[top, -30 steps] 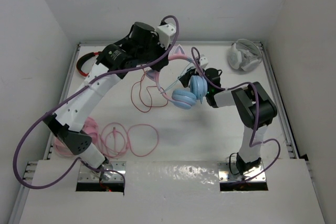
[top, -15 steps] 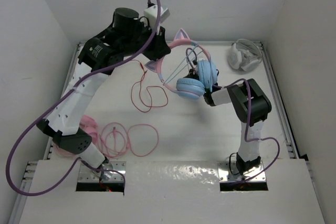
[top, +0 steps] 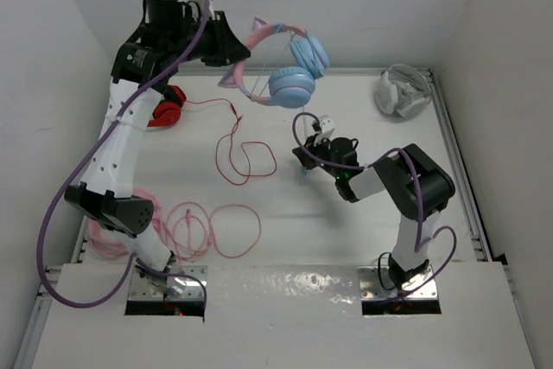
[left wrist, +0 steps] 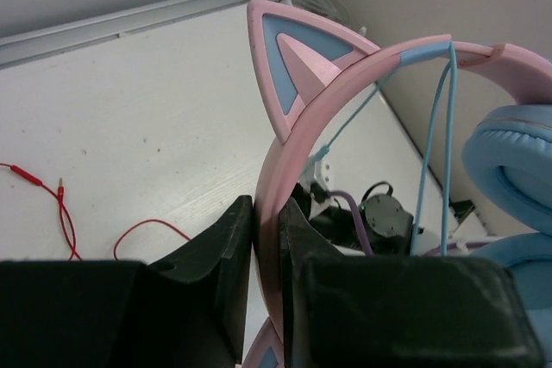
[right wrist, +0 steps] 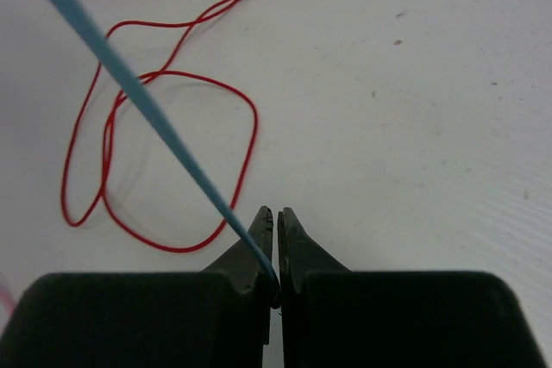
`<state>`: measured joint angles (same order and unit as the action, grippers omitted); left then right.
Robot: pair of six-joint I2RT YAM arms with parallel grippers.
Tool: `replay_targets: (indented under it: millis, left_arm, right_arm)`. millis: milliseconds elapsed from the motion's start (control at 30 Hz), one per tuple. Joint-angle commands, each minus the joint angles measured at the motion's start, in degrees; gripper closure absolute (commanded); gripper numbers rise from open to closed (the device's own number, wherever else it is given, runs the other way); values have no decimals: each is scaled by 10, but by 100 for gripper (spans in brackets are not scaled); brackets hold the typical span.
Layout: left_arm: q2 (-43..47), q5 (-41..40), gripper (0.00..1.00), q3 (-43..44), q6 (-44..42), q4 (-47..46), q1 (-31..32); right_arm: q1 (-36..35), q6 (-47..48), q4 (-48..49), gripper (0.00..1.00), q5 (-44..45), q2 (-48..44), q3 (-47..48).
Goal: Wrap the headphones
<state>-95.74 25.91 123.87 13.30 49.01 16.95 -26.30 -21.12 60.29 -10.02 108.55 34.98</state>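
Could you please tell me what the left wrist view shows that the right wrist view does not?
Only the left wrist view: the left gripper shut on the pink headband, a cat ear and a blue ear cup. Both: the right gripper pinching the blue cable, the red cable and the white table.

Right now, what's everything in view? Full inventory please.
cat-ear headphones: one, light blue cups, pink band, held aloft at the far side
blue cable: one, light blue, taut below those headphones
red-and-black headphones: one, far left
red cable: one, looped at centre
pink cable: one, coiled near left
white object: one, far right corner
table: one, white, under everything
left hand: one, black, shut on the pink band
right hand: one, black, shut on the blue cable
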Motion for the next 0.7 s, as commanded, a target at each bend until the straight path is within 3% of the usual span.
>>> replay_targets:
  millis: [0,100,367,667]
  left_arm:
    - [4,45,100,44,92,-91,-61]
    - [-5,40,100,46,115,-104,-88]
    - [-15,-59,100,25,138,-121,-121]
    - [-18,-246,100,-30,110,-189,-138]
  right_arm:
    - [-16,12,71,100,11,-41,-25]
    - [-59,49,52,100,14,-64,-37]
    - [-180,154,-159,100,-22,-99,45]
    - [-272,163,-223,100,-74,-99,110]
